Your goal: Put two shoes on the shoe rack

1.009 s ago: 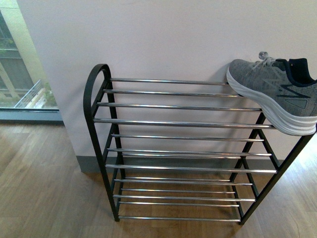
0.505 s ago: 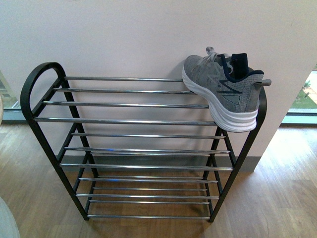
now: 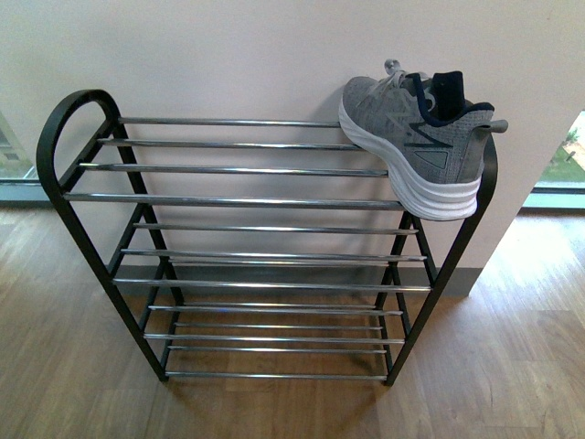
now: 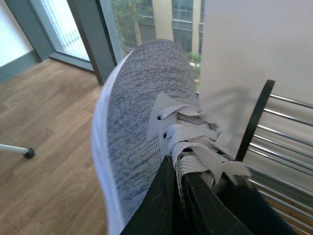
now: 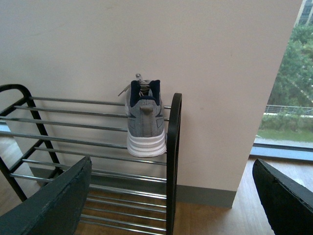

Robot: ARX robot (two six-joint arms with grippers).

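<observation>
— Which step is this?
— Sneaker 1 (image 3: pixel 411 151) is sitting at the right end of the shoe rack's (image 3: pixel 238 200) top tier. The left gripper (image 4: pixel 178 196) is pinching sneaker 2 (image 4: pixel 146 112) by its laces, off the rack. The right gripper (image 5: pixel 171 193) is hanging spread and empty.
— Next?
— Likely lowering sneaker 2 onto the free bars.

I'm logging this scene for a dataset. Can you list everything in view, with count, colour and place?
rack: 1, black frame, silver bars, on the floor against the wall
racked shoe: 1, grey, white sole, top tier, right end
held shoe: 1, grey, white sole, in the air beside the rack's end
wall: 1, white, behind the rack
floor: 1, brown wood, under the rack
windows: 2, clear glass, one each side of the wall
leg: 1, white with dark foot, on the floor
left gripper: 1, black, shut on the held shoe's laces
right gripper: 1, black, open, empty, facing the rack's right end
</observation>
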